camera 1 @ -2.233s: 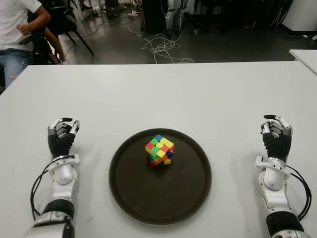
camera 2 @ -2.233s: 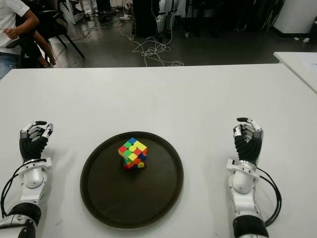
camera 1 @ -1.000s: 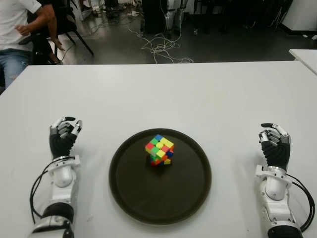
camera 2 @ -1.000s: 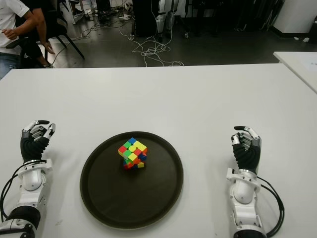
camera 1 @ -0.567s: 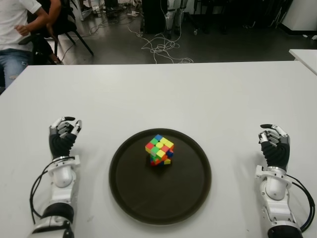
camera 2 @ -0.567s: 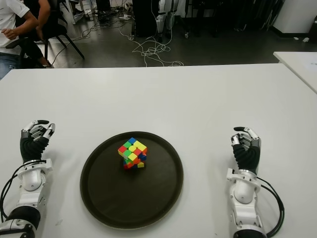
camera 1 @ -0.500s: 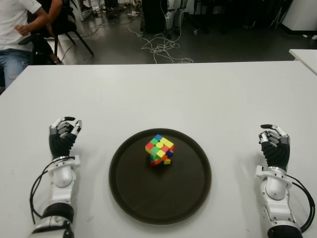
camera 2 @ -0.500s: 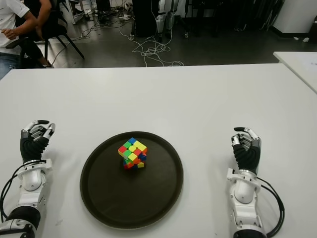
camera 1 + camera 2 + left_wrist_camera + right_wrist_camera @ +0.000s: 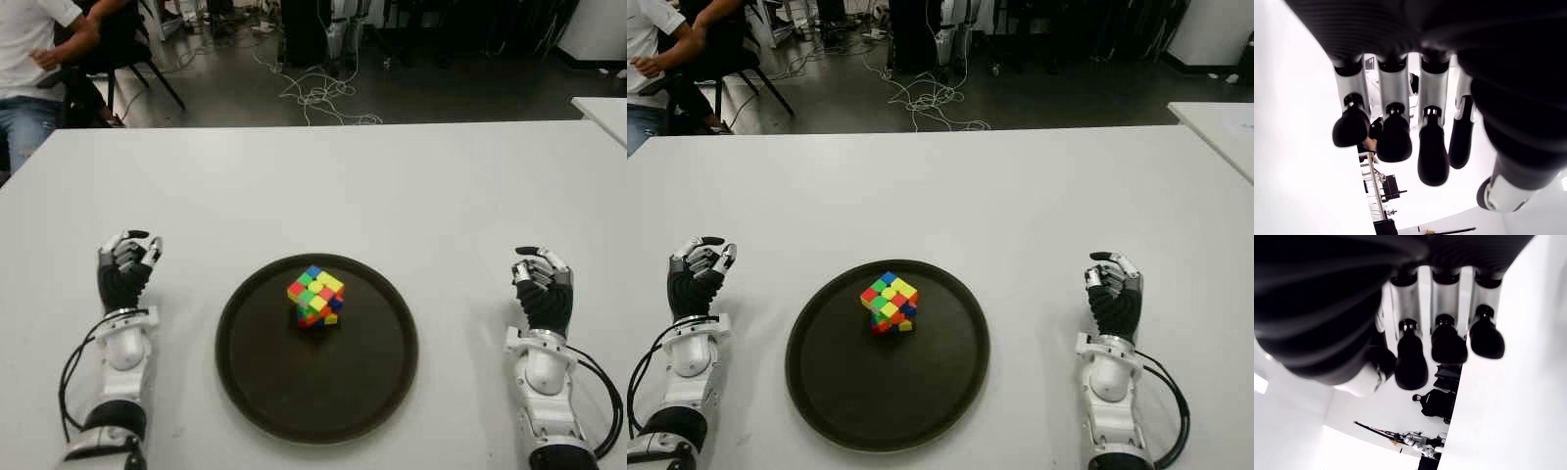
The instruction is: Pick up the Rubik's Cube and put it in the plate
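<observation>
The Rubik's Cube (image 9: 315, 296) stands slightly tilted inside the round dark brown plate (image 9: 323, 387), a little behind the plate's middle. Neither hand touches it. My left hand (image 9: 126, 260) shows over the white table (image 9: 313, 186) to the left of the plate. Its fingers (image 9: 1393, 139) are loosely bent and hold nothing. My right hand (image 9: 542, 273) shows to the right of the plate, well apart from it. In the right wrist view its fingers (image 9: 1447, 345) hang relaxed with nothing between them.
Beyond the table's far edge is a dark floor with loose cables (image 9: 318, 93). A seated person (image 9: 29, 59) and a chair are at the back left. The corner of a second white table (image 9: 602, 106) shows at the right edge.
My right hand has drawn back a little toward me compared with the earliest frames and has since held still. The left hand, the cube and the plate have not moved.
</observation>
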Robot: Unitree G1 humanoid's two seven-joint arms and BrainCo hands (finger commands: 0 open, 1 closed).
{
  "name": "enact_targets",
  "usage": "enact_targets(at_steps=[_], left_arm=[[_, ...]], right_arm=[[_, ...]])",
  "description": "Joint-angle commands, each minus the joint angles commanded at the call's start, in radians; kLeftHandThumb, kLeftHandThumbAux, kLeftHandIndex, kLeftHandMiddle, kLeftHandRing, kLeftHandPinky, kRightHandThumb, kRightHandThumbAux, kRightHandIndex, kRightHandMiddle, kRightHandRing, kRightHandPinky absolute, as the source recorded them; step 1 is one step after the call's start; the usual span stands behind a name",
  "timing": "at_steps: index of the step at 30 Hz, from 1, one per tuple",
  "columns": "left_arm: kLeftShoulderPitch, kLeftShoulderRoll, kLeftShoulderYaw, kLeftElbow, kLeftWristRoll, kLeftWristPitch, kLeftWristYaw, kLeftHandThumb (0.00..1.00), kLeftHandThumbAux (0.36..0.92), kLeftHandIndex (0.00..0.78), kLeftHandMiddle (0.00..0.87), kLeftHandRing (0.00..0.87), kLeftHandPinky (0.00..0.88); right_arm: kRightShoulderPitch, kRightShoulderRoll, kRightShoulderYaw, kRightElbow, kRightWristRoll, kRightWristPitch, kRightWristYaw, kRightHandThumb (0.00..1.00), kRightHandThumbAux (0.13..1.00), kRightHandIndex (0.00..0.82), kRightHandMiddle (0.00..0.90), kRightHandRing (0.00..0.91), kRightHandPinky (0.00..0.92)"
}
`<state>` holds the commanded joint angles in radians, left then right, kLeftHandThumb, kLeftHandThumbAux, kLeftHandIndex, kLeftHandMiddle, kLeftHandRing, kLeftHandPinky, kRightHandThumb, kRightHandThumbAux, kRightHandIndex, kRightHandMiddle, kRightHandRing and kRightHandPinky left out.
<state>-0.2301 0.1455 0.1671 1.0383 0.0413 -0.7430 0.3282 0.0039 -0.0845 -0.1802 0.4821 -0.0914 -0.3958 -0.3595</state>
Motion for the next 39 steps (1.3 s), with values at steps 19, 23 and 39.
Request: enact_targets(at_steps=[19, 23, 39], left_arm=[[-0.005, 0.004, -0.005, 0.011, 0.022, 0.004, 0.03, 0.687, 0.705, 0.435, 0.729, 0.756, 0.749], [-0.007, 0.0, -0.004, 0.01, 0.019, 0.005, 0.035, 0.688, 0.704, 0.435, 0.729, 0.757, 0.752], [-0.009, -0.001, -0.011, 0.013, 0.028, 0.007, 0.059, 0.693, 0.706, 0.435, 0.751, 0.777, 0.767]], right_arm=[[-0.002, -0.014, 0.008, -0.005, -0.037, 0.015, -0.01, 0.69, 0.726, 0.437, 0.799, 0.801, 0.792], [-0.003, -0.017, 0.011, -0.006, -0.047, 0.017, -0.017, 0.69, 0.726, 0.437, 0.8, 0.801, 0.791], [-0.008, -0.031, 0.015, 0.002, -0.068, 0.011, -0.034, 0.691, 0.725, 0.437, 0.798, 0.801, 0.796]])
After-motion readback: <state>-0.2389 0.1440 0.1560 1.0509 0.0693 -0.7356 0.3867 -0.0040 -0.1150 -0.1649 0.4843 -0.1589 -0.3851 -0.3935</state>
